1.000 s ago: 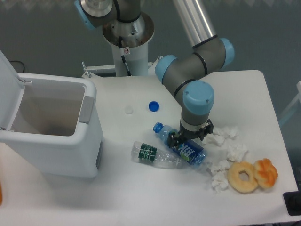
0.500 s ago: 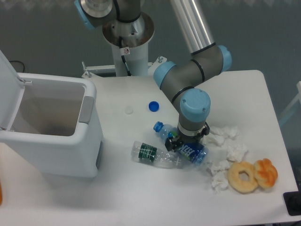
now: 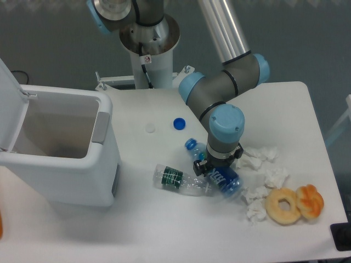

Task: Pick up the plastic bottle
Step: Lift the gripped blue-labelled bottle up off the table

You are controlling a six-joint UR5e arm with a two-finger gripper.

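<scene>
The plastic bottle (image 3: 224,179) is small and clear blue, with a blue cap (image 3: 191,144) and a bright blue label. It lies slanted at the table's middle right, cap toward the upper left. My gripper (image 3: 215,166) points straight down over its middle. The fingers are closed against the bottle's sides and hide part of its body. The cap end looks slightly raised off the table.
A crushed clear bottle with a green label (image 3: 176,179) touches the blue bottle's left side. A loose blue cap (image 3: 179,124) and a white cap (image 3: 149,128) lie farther back. An open white bin (image 3: 104,164) stands left. Crumpled tissues (image 3: 269,174), a donut (image 3: 283,206) and a pastry (image 3: 310,200) lie right.
The fingers have kept the same spread on the blue bottle. The bottle's cap end has shifted up and to the right, and the wrist has moved slightly left.
</scene>
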